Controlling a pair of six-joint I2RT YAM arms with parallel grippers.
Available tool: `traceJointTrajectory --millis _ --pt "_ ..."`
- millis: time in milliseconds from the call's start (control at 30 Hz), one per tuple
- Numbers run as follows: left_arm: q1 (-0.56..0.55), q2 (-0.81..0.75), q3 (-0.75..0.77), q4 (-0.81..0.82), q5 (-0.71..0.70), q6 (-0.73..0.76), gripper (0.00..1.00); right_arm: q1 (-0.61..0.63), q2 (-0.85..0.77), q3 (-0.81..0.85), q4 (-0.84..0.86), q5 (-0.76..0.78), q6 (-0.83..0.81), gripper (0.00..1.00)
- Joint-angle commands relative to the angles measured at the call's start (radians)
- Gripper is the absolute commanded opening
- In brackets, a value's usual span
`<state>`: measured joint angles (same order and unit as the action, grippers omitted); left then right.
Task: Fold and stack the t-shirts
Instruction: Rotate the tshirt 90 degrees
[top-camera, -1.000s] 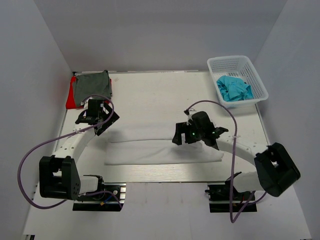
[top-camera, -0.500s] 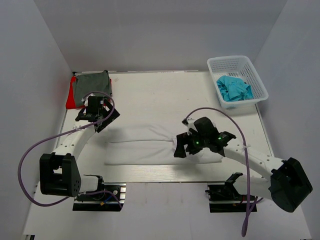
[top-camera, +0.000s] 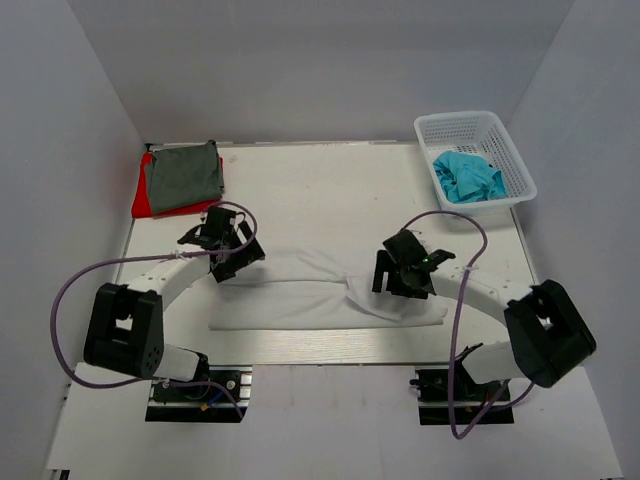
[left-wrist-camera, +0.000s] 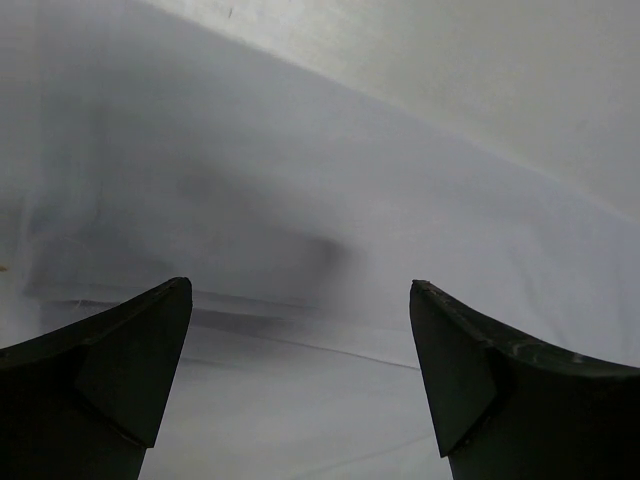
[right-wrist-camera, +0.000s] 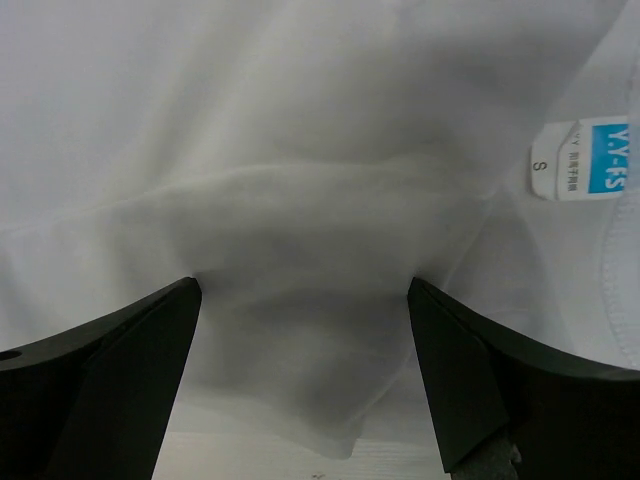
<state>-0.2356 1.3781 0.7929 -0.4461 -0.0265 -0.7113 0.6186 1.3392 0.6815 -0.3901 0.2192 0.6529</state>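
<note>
You hover low over the plain white cloth t-shirt (top-camera: 290, 300)
Your left gripper (left-wrist-camera: 300, 300) gapes wide, empty; your right gripper (right-wrist-camera: 303, 290) likewise, beside the blue neck label (right-wrist-camera: 590, 158).

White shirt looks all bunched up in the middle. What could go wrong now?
The white shirt has a ridge of wrinkles mid-cloth, so folding now could trap a lump. The left gripper and right gripper are open over layered cloth; either might pinch only one layer, making a crooked fold.

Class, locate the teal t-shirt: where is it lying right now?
In the top external view, the teal t-shirt lies crumpled inside the white mesh basket, at the far right corner of the table.
</note>
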Motion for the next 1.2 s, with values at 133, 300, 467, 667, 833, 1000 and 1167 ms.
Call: traceJointTrajectory --millis 133,300,467,667,833,1000,1167 --pt "-0.083 0.078 -0.089 -0.161 -0.044 -0.042 1.0 -0.052 0.211 0.127 -0.007 0.114 -0.005 0.9" --pt "-0.203 0.089 -0.142 -0.278 0.072 -0.051 1.0 -0.065 0.368 0.272 0.071 0.137 -0.132 0.9" --pt "-0.326 0.11 -0.188 -0.304 0.27 -0.07 1.0 -0.074 0.616 0.509 0.152 0.034 -0.381 0.9" --pt "-0.504 0.07 -0.262 -0.134 0.459 -0.117 1.0 -0.065 0.822 0.827 0.195 -0.205 -0.9 0.9" --pt "-0.643 0.117 -0.177 -0.102 0.486 -0.097 1.0 -0.079 0.908 0.96 0.201 -0.343 -1.104 0.9" --pt "-0.717 0.287 0.007 -0.13 0.438 0.027 1.0 -0.077 1.0 1.149 0.146 -0.441 -1.27 0.9" --pt "-0.729 0.32 0.182 -0.275 0.242 0.05 1.0 -0.083 1.042 1.295 0.148 -0.406 -1.121 0.9"
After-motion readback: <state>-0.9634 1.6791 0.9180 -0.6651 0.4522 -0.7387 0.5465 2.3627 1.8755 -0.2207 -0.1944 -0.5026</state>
